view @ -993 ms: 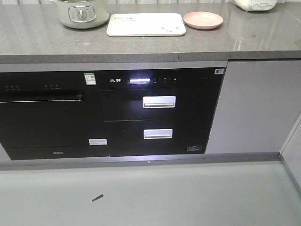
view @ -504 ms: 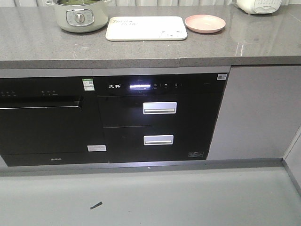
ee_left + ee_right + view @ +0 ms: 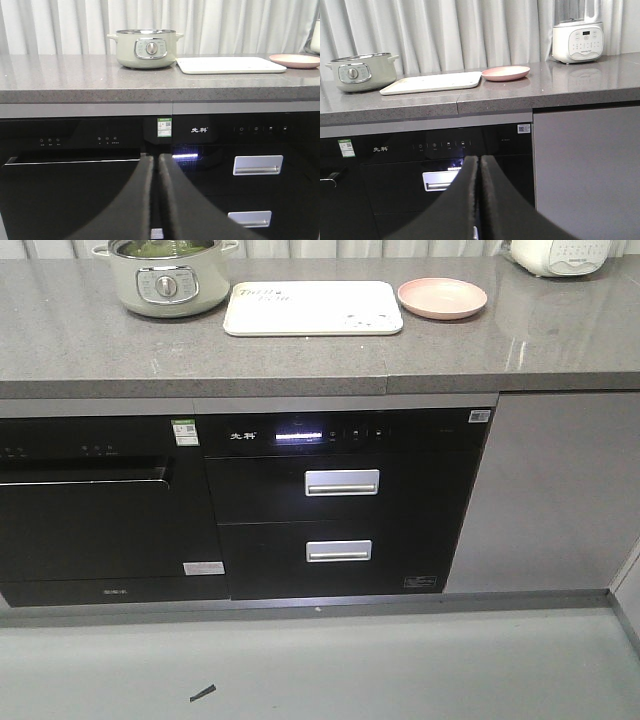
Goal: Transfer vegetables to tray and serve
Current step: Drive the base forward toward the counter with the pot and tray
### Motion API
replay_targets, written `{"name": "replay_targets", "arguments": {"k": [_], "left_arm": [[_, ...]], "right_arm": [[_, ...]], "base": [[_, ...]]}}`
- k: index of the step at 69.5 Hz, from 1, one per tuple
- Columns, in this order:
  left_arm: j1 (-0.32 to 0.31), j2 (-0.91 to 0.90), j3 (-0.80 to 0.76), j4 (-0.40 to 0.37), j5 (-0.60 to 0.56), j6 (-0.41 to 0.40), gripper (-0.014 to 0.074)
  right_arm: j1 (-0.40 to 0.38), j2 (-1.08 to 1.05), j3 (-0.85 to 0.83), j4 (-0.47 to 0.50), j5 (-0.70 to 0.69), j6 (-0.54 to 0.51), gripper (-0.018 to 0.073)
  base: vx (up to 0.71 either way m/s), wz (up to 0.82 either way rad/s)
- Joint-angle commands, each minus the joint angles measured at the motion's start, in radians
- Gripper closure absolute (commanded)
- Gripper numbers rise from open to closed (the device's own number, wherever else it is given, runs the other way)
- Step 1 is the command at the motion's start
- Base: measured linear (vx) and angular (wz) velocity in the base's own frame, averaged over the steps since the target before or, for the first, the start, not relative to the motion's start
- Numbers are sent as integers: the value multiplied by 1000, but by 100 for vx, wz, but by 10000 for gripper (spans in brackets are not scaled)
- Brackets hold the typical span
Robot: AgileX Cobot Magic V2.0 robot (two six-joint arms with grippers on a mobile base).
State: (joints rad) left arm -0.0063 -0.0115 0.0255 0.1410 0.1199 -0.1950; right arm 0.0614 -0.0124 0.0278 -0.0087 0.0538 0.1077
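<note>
The cream-white tray lies flat on the grey counter, also seen as the tray and the tray, with nothing on it. Left of it stands a pale green pot; green vegetables show inside its rim. My left gripper is shut and holds nothing, above counter height in front of the black appliance. My right gripper is likewise shut and holds nothing, in front of the drawer unit. Both are well short of the counter top.
A pink plate sits right of the tray. A white appliance stands at the counter's far right. Black built-in units with silver drawer handles fill the cabinet front. A small dark scrap lies on the floor.
The counter and cabinet front have shifted down and grown slightly in the front view, so I have moved closer. More of the pot's inside shows now.
</note>
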Motion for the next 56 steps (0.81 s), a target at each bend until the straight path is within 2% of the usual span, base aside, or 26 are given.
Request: {"name": "replay_targets", "arguments": {"k": [1, 56], "left_arm": [[1, -14, 22, -1, -74, -2, 602], [1, -14, 22, -1, -74, -2, 602]], "right_arm": [[-6, -7, 16, -6, -79, -4, 562], [-6, -7, 16, -6, -79, -4, 562]], "base": [[9, 0], [8, -1]]}}
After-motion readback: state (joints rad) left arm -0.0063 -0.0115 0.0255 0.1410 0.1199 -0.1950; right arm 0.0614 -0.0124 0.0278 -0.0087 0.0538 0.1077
